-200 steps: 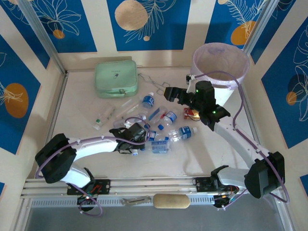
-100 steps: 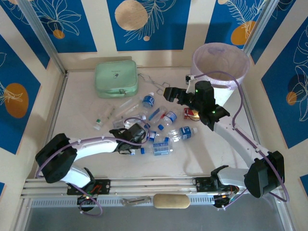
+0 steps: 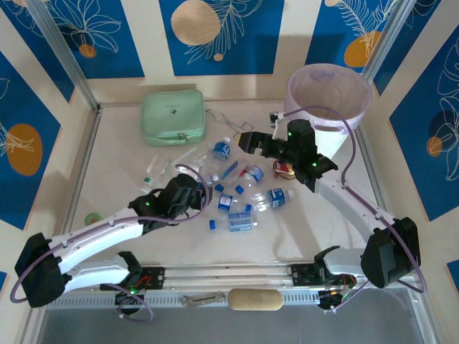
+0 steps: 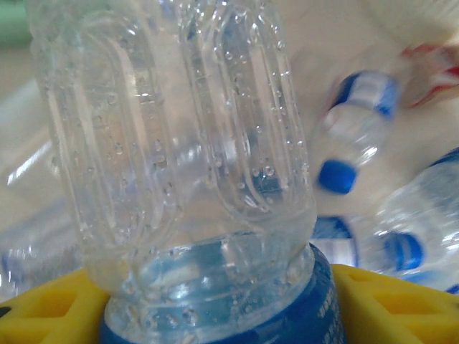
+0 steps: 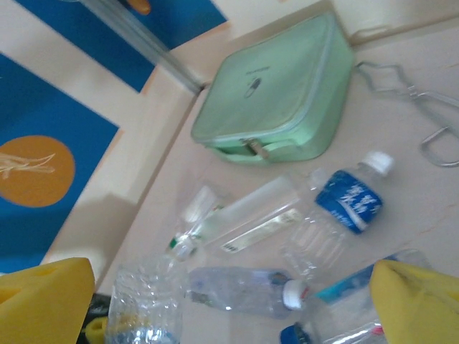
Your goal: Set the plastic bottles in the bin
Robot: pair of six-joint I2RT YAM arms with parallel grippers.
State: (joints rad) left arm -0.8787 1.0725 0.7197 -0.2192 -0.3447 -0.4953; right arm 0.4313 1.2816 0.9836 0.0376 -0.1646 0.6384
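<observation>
Currently I log: item one, left gripper (image 4: pixel 215 312), its yellow pads (image 4: pixel 50 308) pinching a clear bottle (image 4: pixel 179 143) at the blue label. Item two, right gripper (image 5: pixel 229 301), fingers spread wide above the loose bottles (image 3: pixel 244 201) lying mid-table. Item three, bin (image 3: pixel 295 100), far right corner, well apart from that pile. Item four, mint-green case (image 3: pixel 172 117), far left.
</observation>
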